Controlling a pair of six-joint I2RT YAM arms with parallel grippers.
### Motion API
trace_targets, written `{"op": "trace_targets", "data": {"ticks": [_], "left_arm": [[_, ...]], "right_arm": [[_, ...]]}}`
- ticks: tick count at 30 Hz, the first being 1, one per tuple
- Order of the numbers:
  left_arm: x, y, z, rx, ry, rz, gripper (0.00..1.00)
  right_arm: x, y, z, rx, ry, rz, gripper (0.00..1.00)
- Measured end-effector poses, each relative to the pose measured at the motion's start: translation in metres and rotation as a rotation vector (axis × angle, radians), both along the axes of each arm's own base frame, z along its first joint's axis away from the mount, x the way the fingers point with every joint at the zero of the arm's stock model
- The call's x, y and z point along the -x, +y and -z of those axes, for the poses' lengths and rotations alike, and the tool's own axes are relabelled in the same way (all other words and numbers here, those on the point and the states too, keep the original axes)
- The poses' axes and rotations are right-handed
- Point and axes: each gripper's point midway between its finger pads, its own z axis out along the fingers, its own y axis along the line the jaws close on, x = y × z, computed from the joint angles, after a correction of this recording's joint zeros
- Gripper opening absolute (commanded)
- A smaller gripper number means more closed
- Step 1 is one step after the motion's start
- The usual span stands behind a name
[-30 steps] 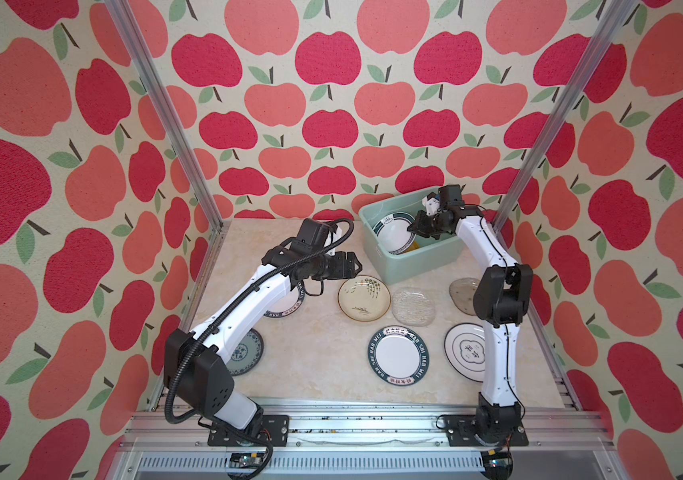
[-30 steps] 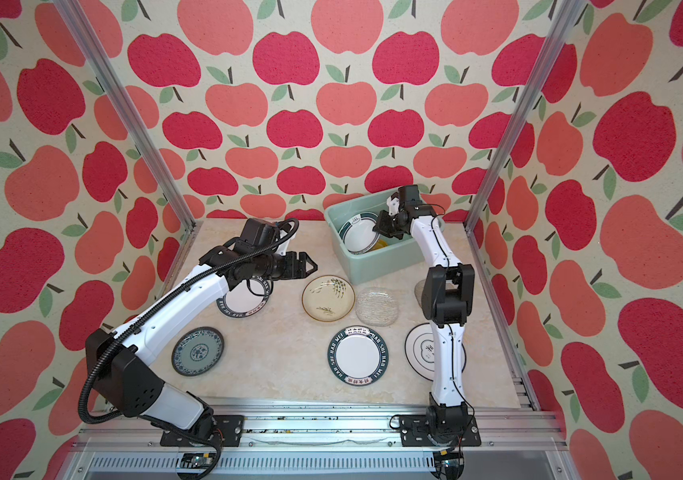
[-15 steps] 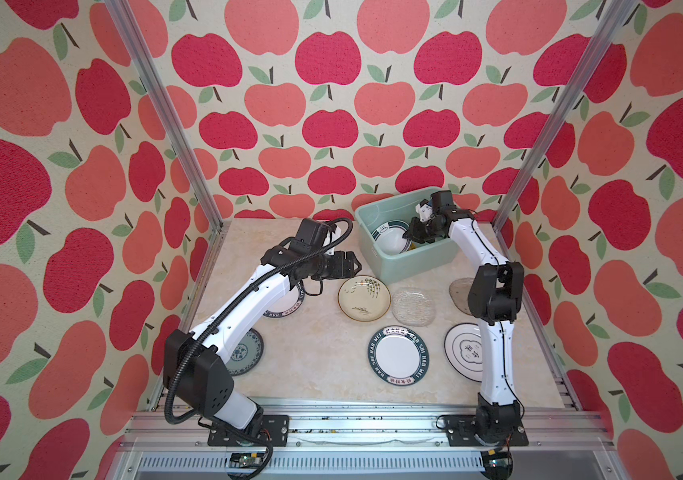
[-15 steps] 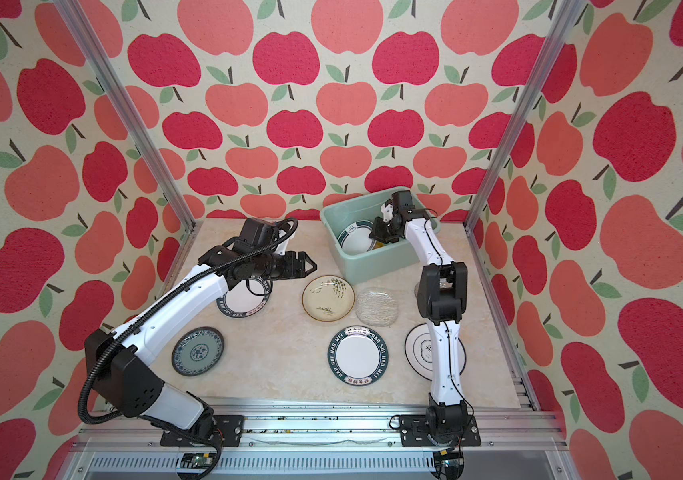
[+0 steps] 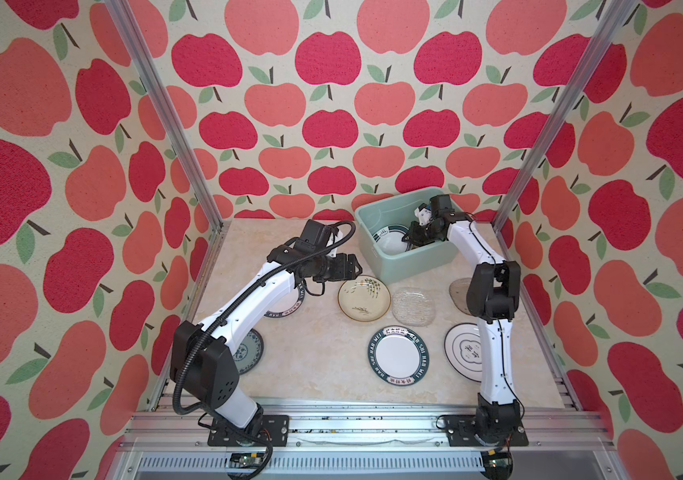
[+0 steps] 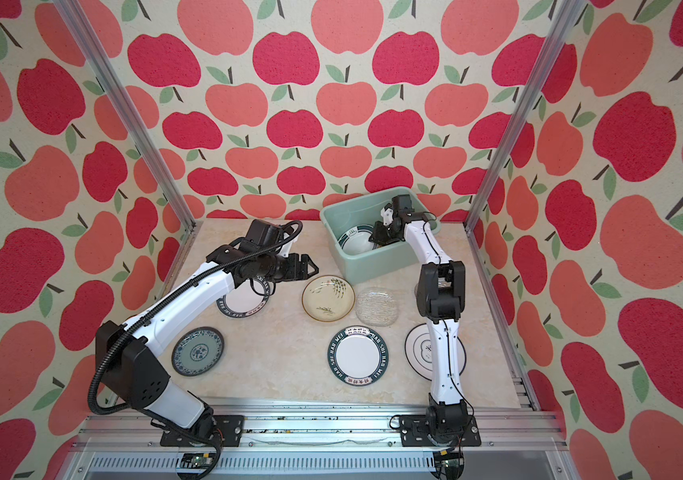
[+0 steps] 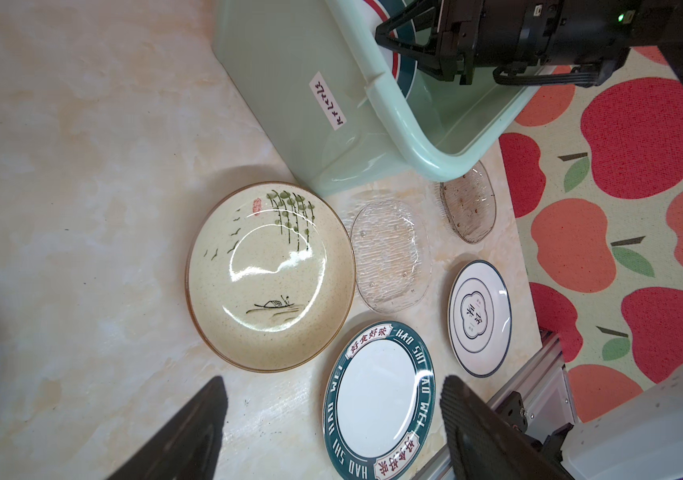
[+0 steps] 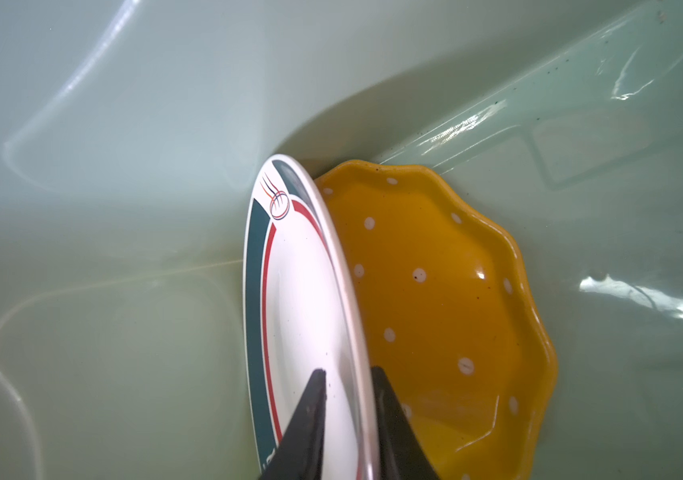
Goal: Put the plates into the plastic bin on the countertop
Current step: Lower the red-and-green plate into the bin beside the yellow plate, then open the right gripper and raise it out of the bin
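Countertop (image 5: 310,361) bears plastic bin (image 5: 414,262), perhaps seven plates (image 5: 399,360).

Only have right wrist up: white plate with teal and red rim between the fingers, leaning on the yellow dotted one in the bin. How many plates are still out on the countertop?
Observer: Seven, counting the cream plate with the plant drawing, all on the countertop.
Operator: Left gripper?
Observer: The left gripper hangs open and empty by that cream plate's edge.
Operator: Anything the right arm blocks?
Observer: In both top views the right arm covers part of the grey glass plate; the left wrist view shows it whole.
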Motion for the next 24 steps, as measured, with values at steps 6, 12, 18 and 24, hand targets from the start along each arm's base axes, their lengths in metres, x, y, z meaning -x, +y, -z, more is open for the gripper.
{"op": "trace_targets", "data": {"ticks": [6,12,18,24], "left_arm": [[-0.003,0.002,0.001,0.009,0.016,-0.022,0.84],[-0.008,0.007,0.005,0.015,0.040,-0.059,0.84],[-0.016,0.019,0.005,0.020,0.052,-0.116,0.85],[-0.025,0.040,0.009,-0.029,0.042,-0.179,0.96]], "right_arm": [[-0.003,-0.005,0.013,0.040,-0.003,-0.003,0.37],[-0.005,-0.010,0.016,0.087,-0.029,-0.014,0.51],[-0.008,-0.018,0.019,0.163,-0.065,-0.034,0.60],[-0.007,-0.026,0.024,0.247,-0.083,-0.056,0.70]]}}
